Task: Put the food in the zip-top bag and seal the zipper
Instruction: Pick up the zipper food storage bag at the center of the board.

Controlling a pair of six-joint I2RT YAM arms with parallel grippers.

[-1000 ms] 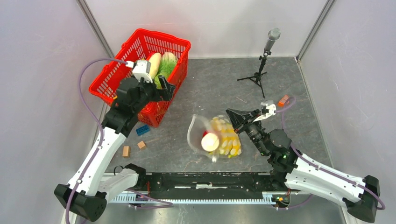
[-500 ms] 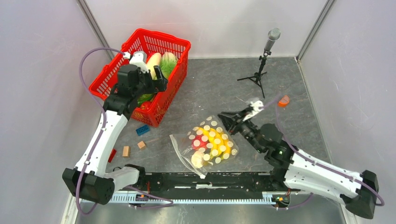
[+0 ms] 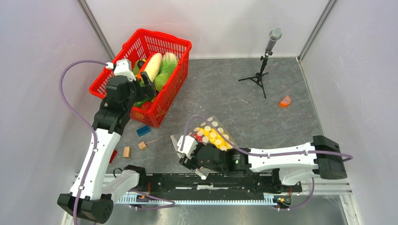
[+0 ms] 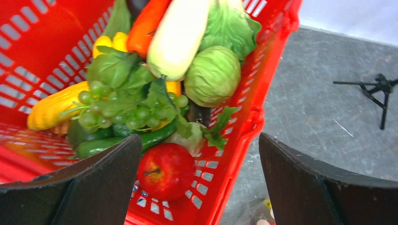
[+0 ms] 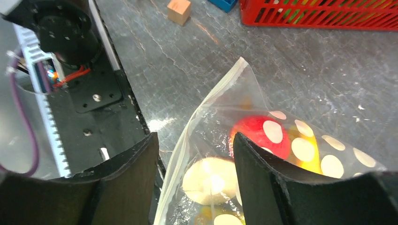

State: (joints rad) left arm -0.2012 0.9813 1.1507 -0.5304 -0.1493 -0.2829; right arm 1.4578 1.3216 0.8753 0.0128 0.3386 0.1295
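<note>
Right claw (image 5: 195, 140) half open, well above the bag's (image 5: 244, 103) zipper (image 5: 197, 117), not pinching. Bag flat on bench (image 5: 305, 61), food (image 5: 258, 133) inside. Left claw (image 4: 199, 138) wide, empty, over basket (image 4: 263, 70), well apart from bag. Likely sealing step; next, pinch and press along zipper.

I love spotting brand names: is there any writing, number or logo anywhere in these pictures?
No text can be read anywhere.
On the bag: only white dots, no words.
On the basket: no label seen.
On the brick: too small to tell.
</note>
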